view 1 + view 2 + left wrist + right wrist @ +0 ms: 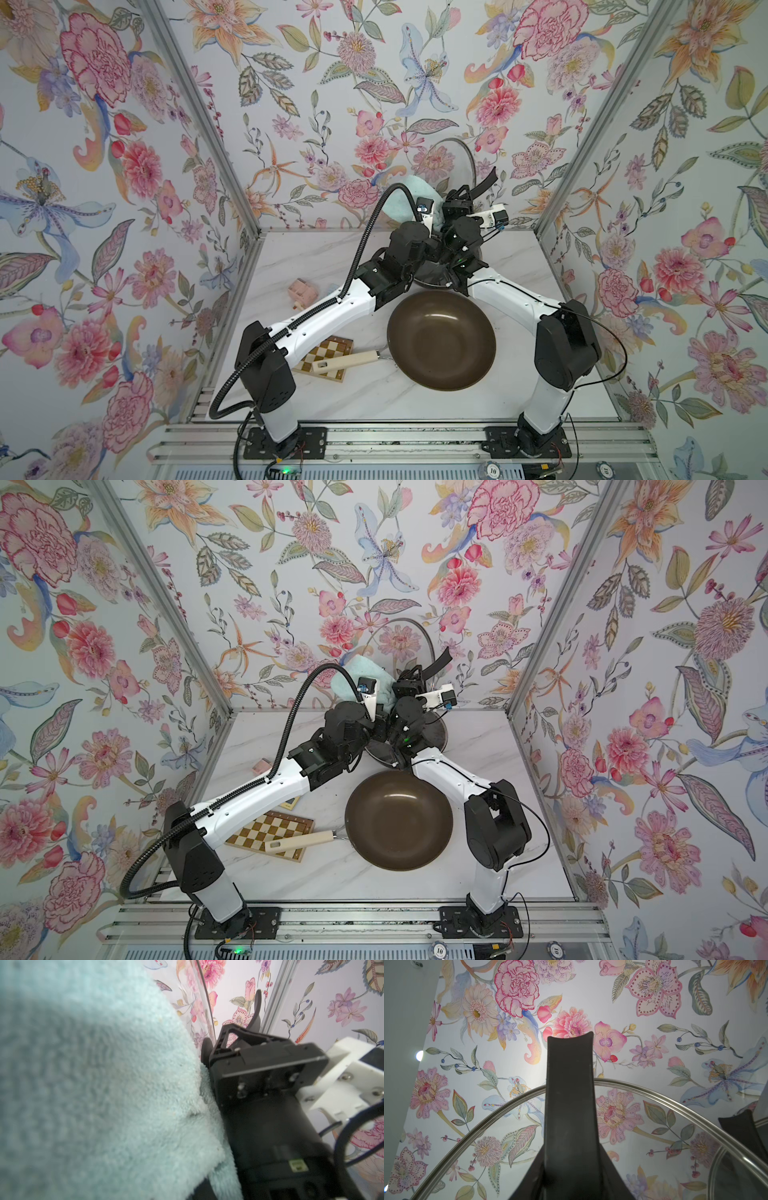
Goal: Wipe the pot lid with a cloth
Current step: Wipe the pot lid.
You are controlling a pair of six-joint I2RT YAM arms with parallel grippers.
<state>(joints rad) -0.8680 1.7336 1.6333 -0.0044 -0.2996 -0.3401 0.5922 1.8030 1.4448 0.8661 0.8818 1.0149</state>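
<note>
**Holding lid and cloth up at the back wall**

Biggest first: the marble table (pixel 374 399) carried a brown pan (pixel 441 340) near the front. The pan's pale grip lay across a chequered board (pixel 328 358). Behind the pan, under the two wrists, sat a dark pot (pixel 438 732), mostly hidden.

Both arms reached up and back, wrists nearly touching. And up there was the glass lid (pixel 451 162), off the table and on edge before the flowered back wall in both top views. The wallpaper read straight through it in the right wrist view (pixel 643 1126).

Next, the cloth (pixel 409 189), bunched in the air just beside the lid on the left arm's side. In the left wrist view it lay against the right gripper (pixel 216 1043). Whether it touched the glass, I couldn't tell.

The right jaws were clamped on the lid at the base of its black handle (pixel 570 1105). The left gripper (pixel 432 210) was buried in the terry. Its jaws were out of sight but clenched, with the cloth hanging off them.

Smallest, a pink block (pixel 302 293) sat on the table beside the left forearm.
</note>
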